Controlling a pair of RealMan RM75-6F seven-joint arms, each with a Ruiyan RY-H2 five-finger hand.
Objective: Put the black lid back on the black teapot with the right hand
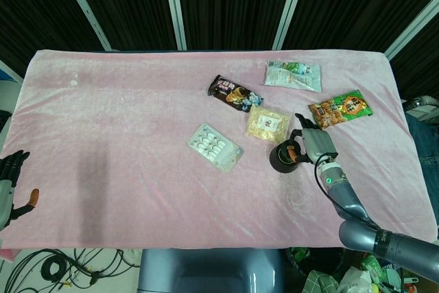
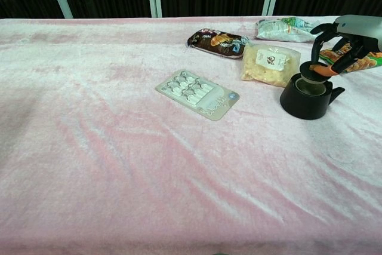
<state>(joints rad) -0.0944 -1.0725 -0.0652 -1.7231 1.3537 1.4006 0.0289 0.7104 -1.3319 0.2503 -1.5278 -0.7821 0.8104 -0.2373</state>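
Note:
The black teapot [image 2: 308, 99] [image 1: 280, 161] stands on the pink cloth at the right, spout toward the right. My right hand [image 2: 341, 45] [image 1: 310, 145] hovers just above its mouth and holds the black lid [image 2: 311, 70] [image 1: 288, 150] by its fingertips. The lid sits tilted right over the opening; whether it touches the rim I cannot tell. My left hand [image 1: 9, 184] hovers at the table's near left edge, holding nothing, fingers apart.
A blister pack [image 2: 197, 94] lies in the middle. Behind the teapot lie a clear bag of pale snacks [image 2: 270, 60], a dark wrapper [image 2: 218, 42], a white-green packet [image 2: 287, 28] and an orange-green packet [image 1: 340, 109].

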